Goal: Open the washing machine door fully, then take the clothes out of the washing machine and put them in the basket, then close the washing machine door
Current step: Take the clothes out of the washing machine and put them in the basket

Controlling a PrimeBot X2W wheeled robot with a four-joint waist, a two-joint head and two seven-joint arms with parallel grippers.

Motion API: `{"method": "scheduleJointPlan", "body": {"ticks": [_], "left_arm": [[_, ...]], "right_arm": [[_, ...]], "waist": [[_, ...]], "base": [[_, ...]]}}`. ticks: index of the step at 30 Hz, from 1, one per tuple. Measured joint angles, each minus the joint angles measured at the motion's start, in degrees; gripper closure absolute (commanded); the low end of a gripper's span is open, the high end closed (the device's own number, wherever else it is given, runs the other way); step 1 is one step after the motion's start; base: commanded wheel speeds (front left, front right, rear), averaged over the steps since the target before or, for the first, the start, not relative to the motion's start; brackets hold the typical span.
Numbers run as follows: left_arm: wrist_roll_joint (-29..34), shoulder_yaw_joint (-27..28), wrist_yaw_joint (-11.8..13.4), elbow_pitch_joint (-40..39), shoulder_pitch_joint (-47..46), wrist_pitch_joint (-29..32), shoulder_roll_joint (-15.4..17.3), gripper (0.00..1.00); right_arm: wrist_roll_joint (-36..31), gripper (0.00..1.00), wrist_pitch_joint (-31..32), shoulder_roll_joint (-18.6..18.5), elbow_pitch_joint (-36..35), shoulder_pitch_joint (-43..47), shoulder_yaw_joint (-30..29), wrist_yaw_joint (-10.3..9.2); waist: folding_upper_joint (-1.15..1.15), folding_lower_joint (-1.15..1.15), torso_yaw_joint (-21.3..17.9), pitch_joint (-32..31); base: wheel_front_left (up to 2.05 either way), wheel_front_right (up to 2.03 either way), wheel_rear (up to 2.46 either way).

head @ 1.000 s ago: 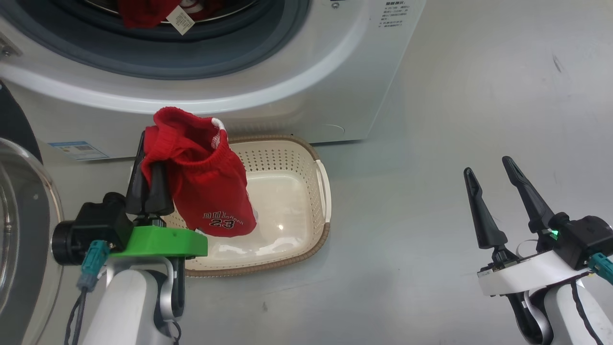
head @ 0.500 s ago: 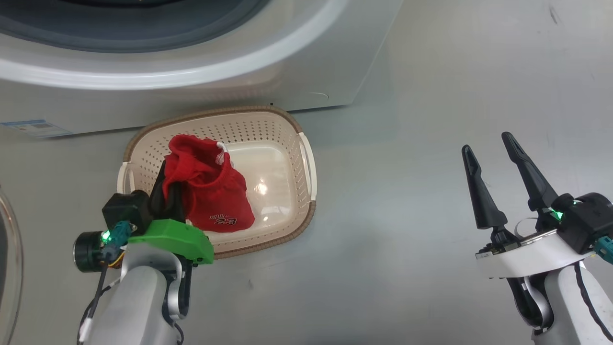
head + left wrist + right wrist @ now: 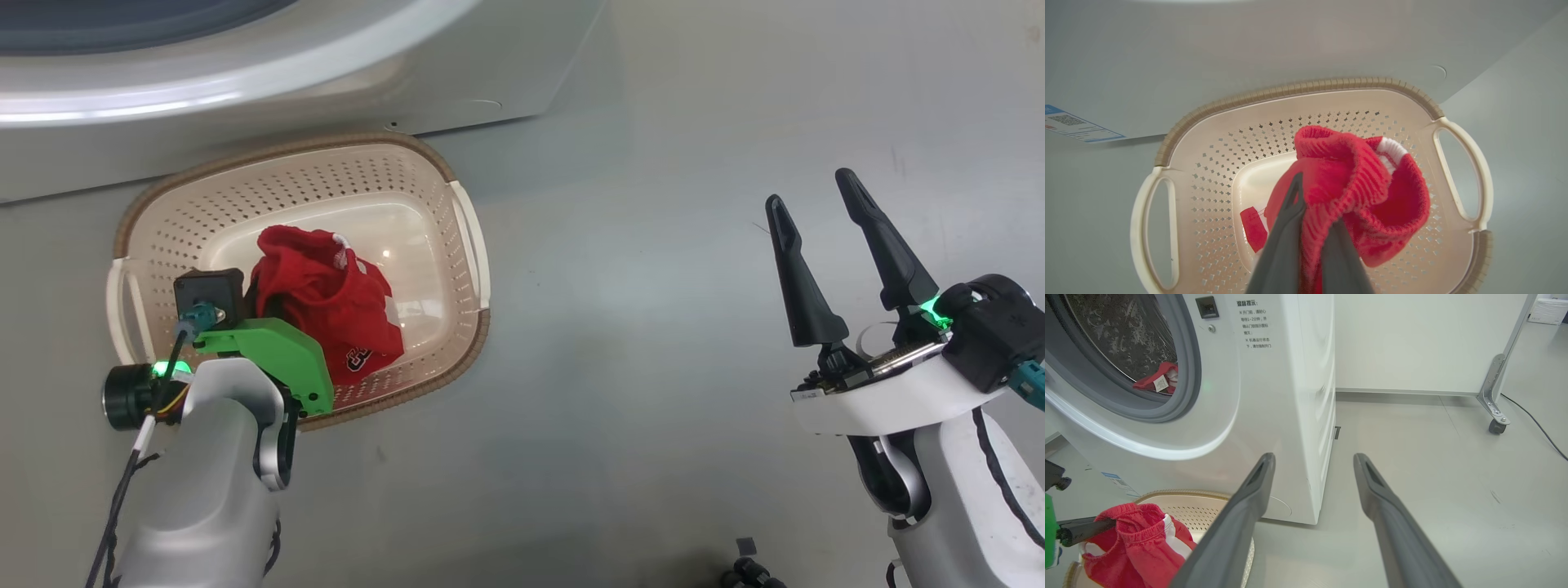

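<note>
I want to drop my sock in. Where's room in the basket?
Bare bottom in the basket between the clothes and its right handle, and along the wall by the washing machine. Crowded where the left gripper holds them.

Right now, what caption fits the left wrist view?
Left gripper holds the clothes down in the basket, by the washing machine.

Likely a test lab rather than a home laundry: the washing machine (image 3: 1274,396) stands free on a bare grey floor (image 3: 1433,477), and at two o'clock in the right wrist view a white partition panel (image 3: 1412,343) rides on a castered metal leg (image 3: 1492,375) (a black cable (image 3: 1535,424) trails past).
</note>
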Motion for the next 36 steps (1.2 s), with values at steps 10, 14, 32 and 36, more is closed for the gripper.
{"method": "scheduleJointPlan", "body": {"ticks": [10,14,32,36], "left_arm": [[2.23,3.98,0.00,11.21,-6.38,3.44,-0.11,1.00],[2.26,4.21,0.00,13.74,-7.46,3.39,-0.11,1.00],[-2.78,1.51,0.00,16.55,-9.60,-6.66,-0.13,0.00],[-4.60,0.12,-0.02,15.06,-9.46,-10.25,-0.13,0.00]], "right_arm": [[1.22,0.00,0.00,0.90,0.64,-2.73,0.31,0.00],[1.49,0.00,0.00,1.03,1.19,-3.07,-0.11,0.00],[1.48,0.00,0.00,1.01,2.68,-3.30,-2.24,0.01],[1.34,0.00,0.00,0.81,3.21,-3.30,-3.02,0.01]], "waist": [[0.00,0.00,-4.86,4.47],[0.00,0.00,-6.11,5.43],[0.00,0.00,-3.49,2.88],[0.00,0.00,-2.42,1.25]], "base": [[0.00,0.00,0.00],[0.00,0.00,0.00],[0.00,0.00,0.00],[0.00,0.00,0.00]]}}
